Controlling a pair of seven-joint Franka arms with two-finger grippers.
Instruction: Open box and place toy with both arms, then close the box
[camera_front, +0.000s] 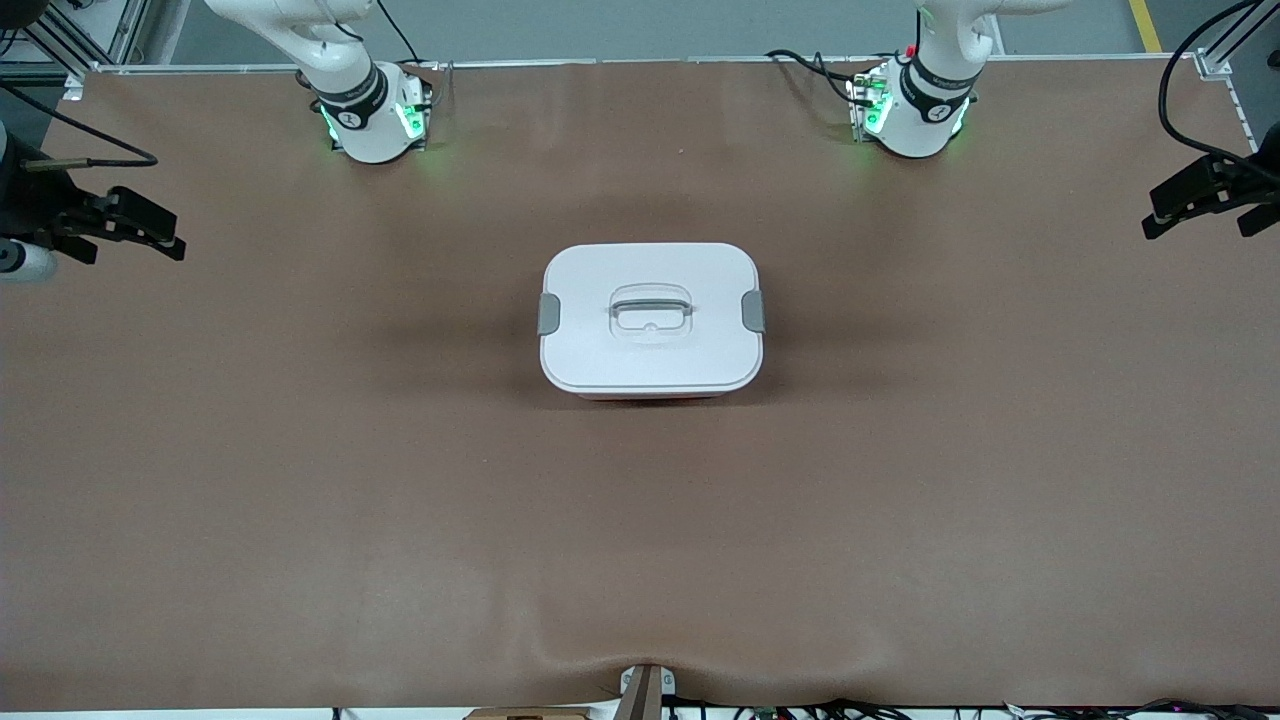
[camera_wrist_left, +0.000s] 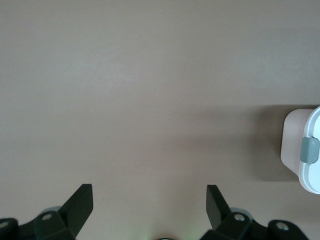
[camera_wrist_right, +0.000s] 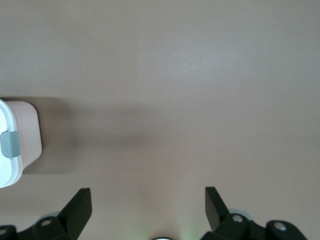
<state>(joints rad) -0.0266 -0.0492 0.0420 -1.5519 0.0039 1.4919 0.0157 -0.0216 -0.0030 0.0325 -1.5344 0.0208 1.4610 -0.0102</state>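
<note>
Box (camera_front: 651, 318) mid-table in the front view, lid (camera_front: 650, 300) down, both grey clips (camera_front: 549, 314) fastened, handle (camera_front: 651, 306) flat; suited to a clip per arm. Left gripper (camera_front: 1200, 200) up off the box's left-arm end, right gripper (camera_front: 120, 228) off its right-arm end, both well apart from it. No toy in sight. Nothing between box and grippers.

Left wrist view: fingers (camera_wrist_left: 80, 202) spread wide, holding nothing; box corner (camera_wrist_left: 302, 150) and clip (camera_wrist_left: 309, 150) at the edge.

Right wrist view: fingers (camera_wrist_right: 79, 207) wide, empty; box corner (camera_wrist_right: 20, 140) with clip (camera_wrist_right: 9, 144).
</note>
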